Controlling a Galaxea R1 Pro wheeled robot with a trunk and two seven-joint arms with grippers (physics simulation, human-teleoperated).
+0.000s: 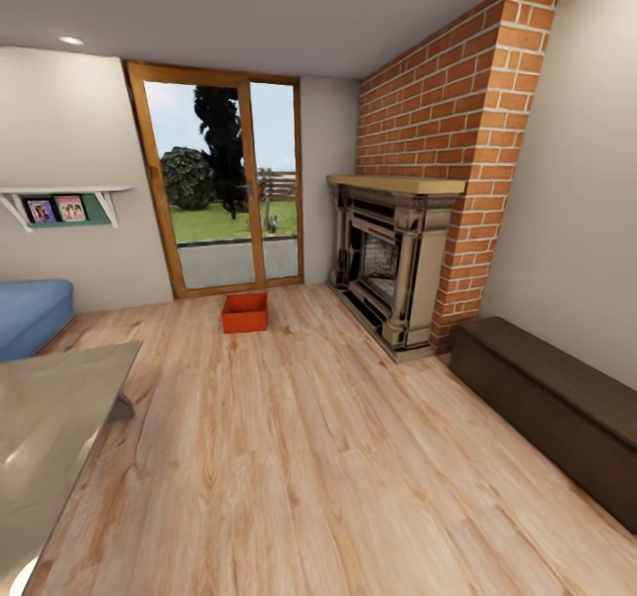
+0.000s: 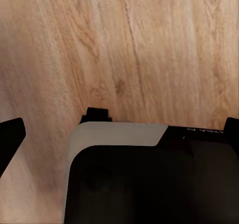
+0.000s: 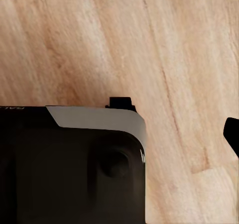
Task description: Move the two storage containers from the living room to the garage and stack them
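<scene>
One red-orange storage container (image 1: 244, 312) stood on the wood-plank floor (image 1: 292, 454) of the living room, just before the glass door (image 1: 226, 185) and to the left of the brick fireplace (image 1: 398, 260), far from the robot. It looked like a light, stiff plastic bin with smooth and probably slippery walls; the open rim on a long side seemed the best place to hold it. Both wrist views showed dark robot body over the planks, and both the left and the right gripper looked open
</scene>
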